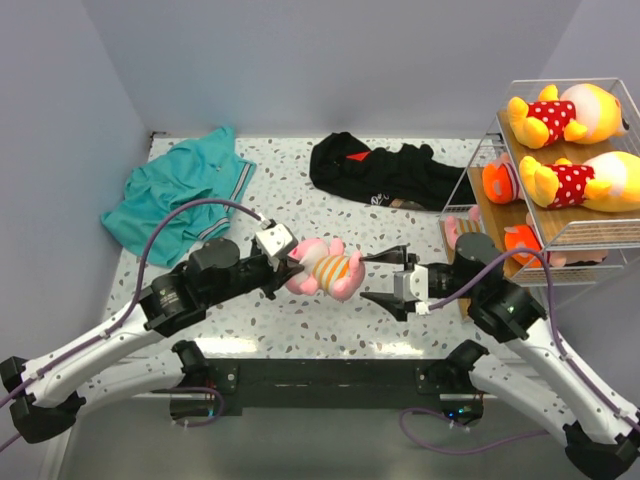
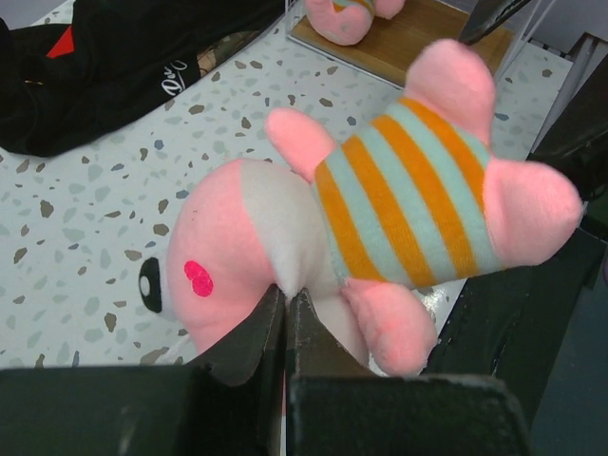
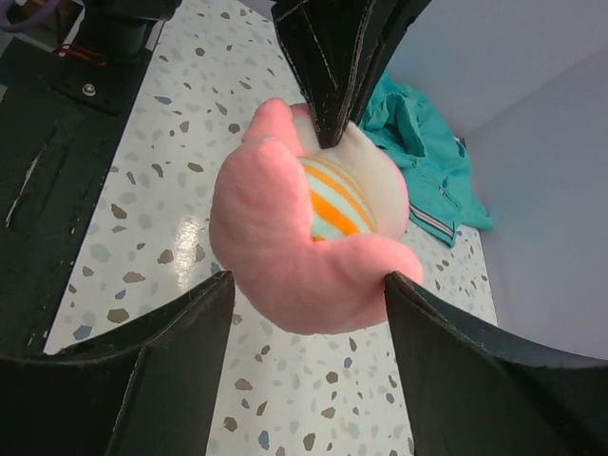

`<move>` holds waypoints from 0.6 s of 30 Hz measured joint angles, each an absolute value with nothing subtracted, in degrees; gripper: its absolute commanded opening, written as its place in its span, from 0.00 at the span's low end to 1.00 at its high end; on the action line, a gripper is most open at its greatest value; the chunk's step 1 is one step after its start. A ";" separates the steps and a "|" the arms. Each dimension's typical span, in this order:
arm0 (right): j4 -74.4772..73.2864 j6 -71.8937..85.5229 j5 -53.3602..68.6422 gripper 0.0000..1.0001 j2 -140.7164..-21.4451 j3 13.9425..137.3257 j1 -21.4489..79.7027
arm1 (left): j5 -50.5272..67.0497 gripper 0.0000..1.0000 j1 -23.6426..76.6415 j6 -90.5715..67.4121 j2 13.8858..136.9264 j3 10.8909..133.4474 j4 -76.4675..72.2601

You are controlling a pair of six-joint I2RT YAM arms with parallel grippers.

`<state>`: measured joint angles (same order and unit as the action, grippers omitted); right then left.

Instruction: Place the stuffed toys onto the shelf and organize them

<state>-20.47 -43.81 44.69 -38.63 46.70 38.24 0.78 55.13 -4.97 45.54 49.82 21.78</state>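
Shelf (image 1: 497,212) stands at the right edge of the desk (image 1: 300,215), two bears (image 1: 565,115) lying on its upper tiers; mid-desk, seemingly held off the surface, is a pink pig (image 1: 325,268) in a striped top; my left end effector (image 1: 290,265) is pinched tight on the fold between its head and body; my right end effector (image 1: 368,278) gapes wide, one finger either side of the pig's leg end, gripping nothing. I judge this a handover; next the right must close firmly on the body before the left lets go, then carry it to the bottom tier.

Bright, even light; soft glare on tabletop (image 1: 300,215).
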 measured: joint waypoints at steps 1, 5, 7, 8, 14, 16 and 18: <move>-21.39 -44.62 44.84 0.68 -38.65 47.55 38.24 | 0.97 0.00 55.13 -4.82 45.54 49.82 22.09; -23.53 -46.74 46.63 0.69 -39.27 49.95 38.24 | 1.43 0.00 55.13 -4.14 45.54 49.82 23.16; -24.38 -47.27 48.05 0.69 -39.62 50.68 38.24 | 1.52 0.00 55.13 -3.77 45.54 49.82 23.53; -24.84 -47.57 49.10 0.68 -40.05 51.13 38.24 | 1.54 0.00 55.13 -3.75 45.52 49.82 23.62; -30.20 -50.22 52.23 0.68 -44.73 52.77 39.00 | 2.26 0.00 55.13 -3.62 45.45 49.82 23.68; -31.38 -50.65 52.10 0.68 -45.91 52.77 39.55 | 2.74 0.00 55.13 -3.62 45.47 49.82 23.68; -32.16 -50.85 52.01 0.67 -46.48 52.77 40.25 | 3.25 0.00 55.13 -3.62 45.50 49.82 23.66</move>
<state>-32.16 -50.85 52.01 -46.48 52.77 40.25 3.25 55.13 -3.62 45.50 49.82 23.66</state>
